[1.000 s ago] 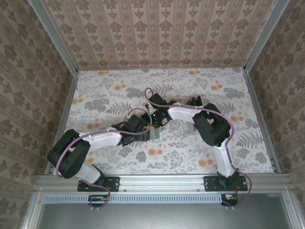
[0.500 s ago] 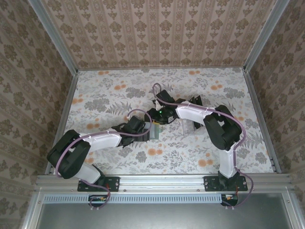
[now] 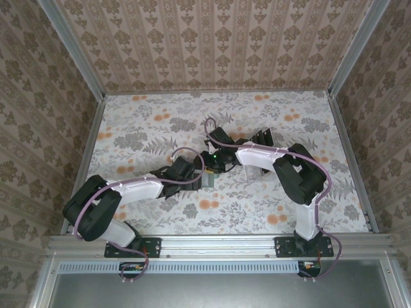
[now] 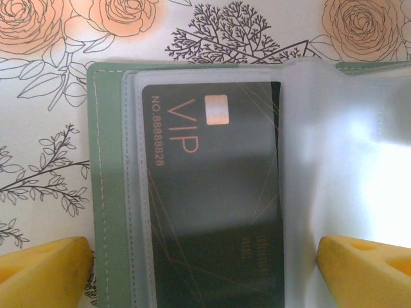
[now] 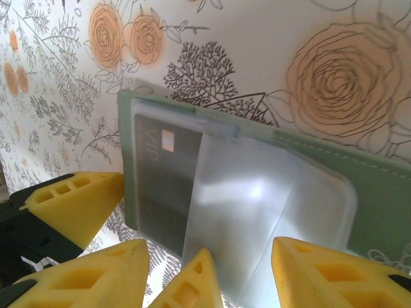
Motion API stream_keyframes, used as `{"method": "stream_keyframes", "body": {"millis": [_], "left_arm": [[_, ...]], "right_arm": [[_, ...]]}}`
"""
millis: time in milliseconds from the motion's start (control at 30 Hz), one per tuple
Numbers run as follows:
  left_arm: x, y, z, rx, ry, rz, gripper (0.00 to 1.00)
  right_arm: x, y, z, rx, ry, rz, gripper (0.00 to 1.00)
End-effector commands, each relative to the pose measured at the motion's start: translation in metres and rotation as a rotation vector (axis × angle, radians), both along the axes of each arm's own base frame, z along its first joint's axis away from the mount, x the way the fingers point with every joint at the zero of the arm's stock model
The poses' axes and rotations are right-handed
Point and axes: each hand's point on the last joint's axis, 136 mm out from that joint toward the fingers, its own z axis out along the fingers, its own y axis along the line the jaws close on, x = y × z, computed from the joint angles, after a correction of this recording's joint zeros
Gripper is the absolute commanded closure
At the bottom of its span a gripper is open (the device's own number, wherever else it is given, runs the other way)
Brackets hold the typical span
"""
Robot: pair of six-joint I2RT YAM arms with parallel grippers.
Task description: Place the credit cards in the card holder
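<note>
We see left end effector released over the card holder, credit card sleeved inside; right end effector released too.

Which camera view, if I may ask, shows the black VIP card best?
Left wrist: the card lies square-on, lettering legible. Right wrist shows it obliquely, half under a translucent sleeve. Top view: too small to discern.

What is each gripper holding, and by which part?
Nothing, it seems: left gripper and right gripper both stand open over the open card holder; a card sits in its clear sleeve.
</note>
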Motion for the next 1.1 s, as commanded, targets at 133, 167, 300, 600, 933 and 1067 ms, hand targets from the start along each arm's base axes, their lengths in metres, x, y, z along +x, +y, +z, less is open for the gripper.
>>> {"method": "stream_keyframes", "body": {"millis": [133,167,300,600,933,1067], "left_arm": [[-0.008,0.014,-0.011,0.035,0.031,0.036,0.00],[-0.008,0.014,-0.011,0.035,0.030,0.034,0.00],[-0.007,0.014,-0.011,0.035,0.030,0.036,0.00],[-0.005,0.010,0.000,0.001,0.009,0.031,0.00],[0.003,0.020,0.050,-0.077,-0.095,0.089,0.00],[0.006,0.028,0.062,-0.097,-0.120,0.114,0.00]], "right_arm": [[-0.005,-0.007,-0.023,-0.046,0.034,-0.029,0.45],[-0.006,-0.009,-0.025,-0.054,0.040,-0.032,0.45],[-0.010,-0.012,-0.037,-0.080,0.069,-0.038,0.45],[-0.006,0.003,-0.042,-0.019,0.088,-0.017,0.45],[-0.002,0.015,-0.024,0.041,0.071,0.008,0.45],[-0.001,0.019,-0.018,0.054,0.069,0.010,0.45]]}}
